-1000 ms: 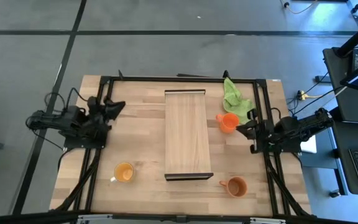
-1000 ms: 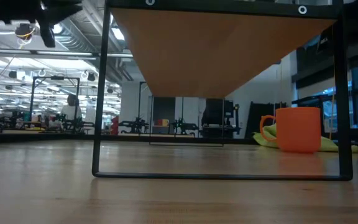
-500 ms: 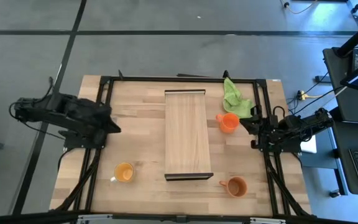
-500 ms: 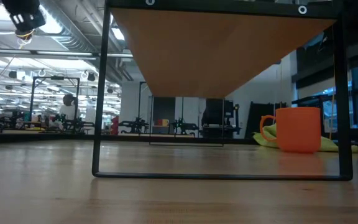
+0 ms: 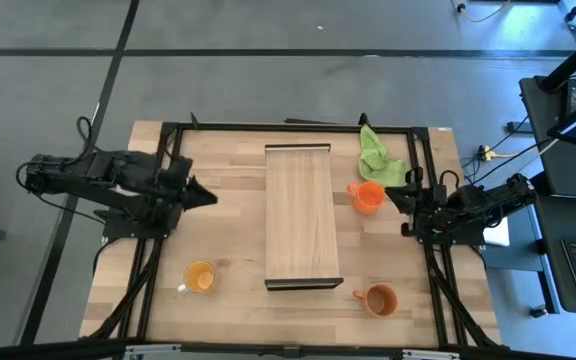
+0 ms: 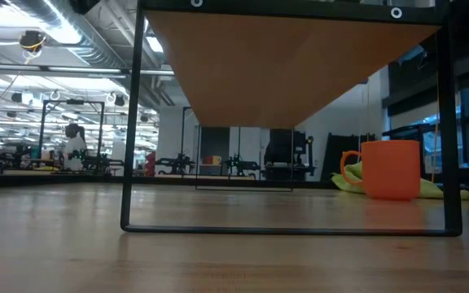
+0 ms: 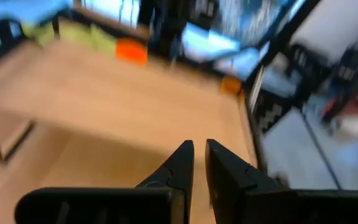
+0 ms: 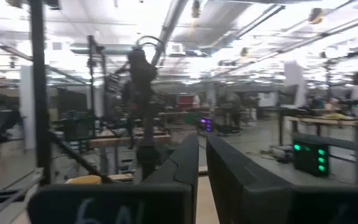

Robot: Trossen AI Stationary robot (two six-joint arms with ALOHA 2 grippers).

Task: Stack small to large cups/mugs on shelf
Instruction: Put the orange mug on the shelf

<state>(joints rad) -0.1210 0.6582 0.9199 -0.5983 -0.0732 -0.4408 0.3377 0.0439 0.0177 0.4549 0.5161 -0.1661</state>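
Hovering, left gripper [image 5: 206,195]: mine, left of frame centre in the high view, above the table [image 5: 228,290], fingers pressed nearly together with only a thin slit between them, holding nothing.
Right gripper [image 5: 392,196]: mine too, right of centre, at the table's right edge, fingers [image 8: 182,160] likewise nearly together and empty.
Shelf [image 5: 301,216]: long pale board in the middle of the frame, running top to bottom, between my two grippers; its top bears nothing.
Bright orange mug [image 5: 367,196]: right of the shelf, near it but apart, just left of my right gripper and not touched by it; in the low view it stands upright at the right [image 6: 390,168].
Yellow-orange mug [image 5: 199,277]: lower left of the frame, left of the shelf's lower end, well below my left gripper.
Brown-orange mug [image 5: 379,299]: lower right, right of the shelf's lower corner, well below my right gripper.
Green cloth [image 5: 379,156]: upper right of the shelf, just above the bright orange mug.
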